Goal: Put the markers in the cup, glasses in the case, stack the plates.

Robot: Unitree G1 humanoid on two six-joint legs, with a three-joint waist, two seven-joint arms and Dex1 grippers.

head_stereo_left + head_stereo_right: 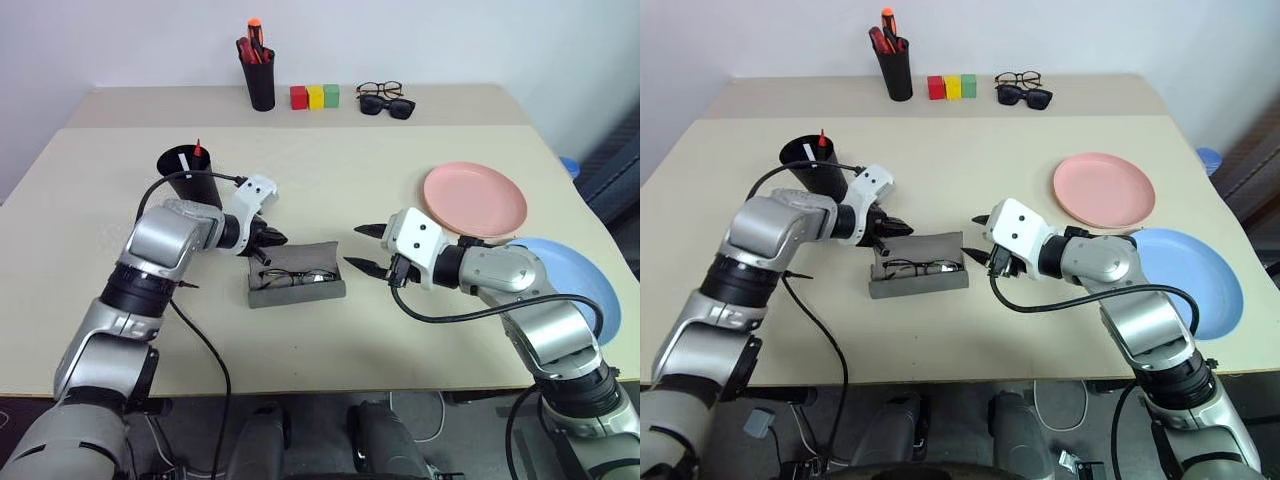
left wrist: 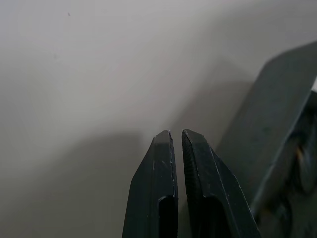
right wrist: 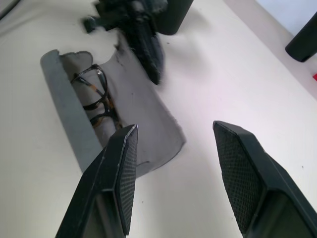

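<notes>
The surface (image 1: pixel 330 160) is a beige tabletop, and a second beige surface (image 1: pixel 440 103) stands just behind it, against a plain white wall (image 1: pixel 420 40). The light is soft and even. Below the front edge, a grey floor (image 1: pixel 460 440) shows.

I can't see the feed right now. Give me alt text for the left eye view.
The glasses lie inside the open grey case at mid-table, the shut left gripper at its flap and the open right gripper beside it. The markers stand in the black cup; pink plate and blue plate sit unstacked.
</notes>
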